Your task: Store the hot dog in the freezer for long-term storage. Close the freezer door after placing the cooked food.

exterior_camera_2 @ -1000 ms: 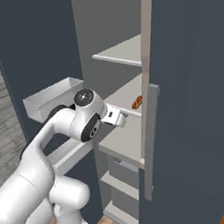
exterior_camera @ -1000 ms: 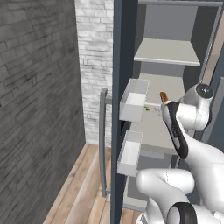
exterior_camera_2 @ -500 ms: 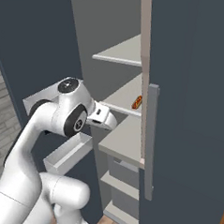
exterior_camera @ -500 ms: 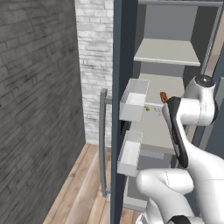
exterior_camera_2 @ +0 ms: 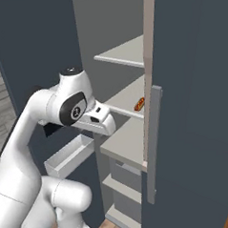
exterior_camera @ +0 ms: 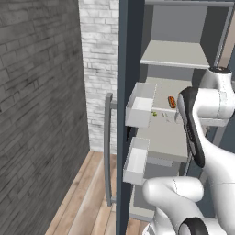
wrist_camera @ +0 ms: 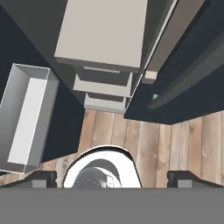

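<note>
Two dark fingers point(wrist_camera: 112, 179) spread wide, empty; glossy hot dog point(exterior_camera: 171, 102) on flat grey shelf point(exterior_camera: 161, 133).

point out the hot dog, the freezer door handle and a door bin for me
hot dog point(exterior_camera: 171, 102): left base view, middle of the bun on the freezer shelf
freezer door handle point(exterior_camera: 109, 147): left base view, mid-length of the grey vertical bar
upper door bin point(exterior_camera: 140, 105): left base view, inner face of the white bin
</note>
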Motion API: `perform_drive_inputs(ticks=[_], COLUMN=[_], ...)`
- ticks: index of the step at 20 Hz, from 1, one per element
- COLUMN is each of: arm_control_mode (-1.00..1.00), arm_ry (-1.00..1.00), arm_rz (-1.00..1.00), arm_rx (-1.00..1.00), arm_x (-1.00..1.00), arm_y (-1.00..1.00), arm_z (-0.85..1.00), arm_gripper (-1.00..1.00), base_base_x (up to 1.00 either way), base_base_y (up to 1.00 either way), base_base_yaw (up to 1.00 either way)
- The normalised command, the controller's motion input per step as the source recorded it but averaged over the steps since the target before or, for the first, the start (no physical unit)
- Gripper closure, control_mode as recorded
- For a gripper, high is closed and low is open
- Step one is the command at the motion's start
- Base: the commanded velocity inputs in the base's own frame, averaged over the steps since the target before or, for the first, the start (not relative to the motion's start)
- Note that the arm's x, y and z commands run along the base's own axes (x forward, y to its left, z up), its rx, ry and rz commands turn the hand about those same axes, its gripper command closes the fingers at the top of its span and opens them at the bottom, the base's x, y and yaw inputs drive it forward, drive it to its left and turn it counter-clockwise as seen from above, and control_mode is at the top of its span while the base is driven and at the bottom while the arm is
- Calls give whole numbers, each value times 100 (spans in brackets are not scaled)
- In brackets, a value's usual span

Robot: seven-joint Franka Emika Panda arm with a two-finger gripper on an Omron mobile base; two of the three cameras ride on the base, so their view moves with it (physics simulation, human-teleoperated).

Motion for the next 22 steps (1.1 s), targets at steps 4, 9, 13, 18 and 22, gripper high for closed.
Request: perform_drive_inputs(ticks=[4, 9, 13, 18, 22], arm_control_mode=[-100, -100, -100, -100, -100], arm_ry=[2, 0, 0, 0, 0], arm_rz=[1, 9, 13, 7, 6], arm_rx=[0, 0, -1, 0, 0], arm_x=[-63, -35, -8, -7, -18], arm_y=[31, 43, 5, 0, -3], arm_z=[1, 0, -4, -10, -18], arm_gripper=[-100, -100, -100, -100, -100], base_base_x=[0, 0, 0, 0, 0], base_base_y=[0, 0, 0, 0, 0], base_base_yaw=[0, 0, 0, 0, 0])
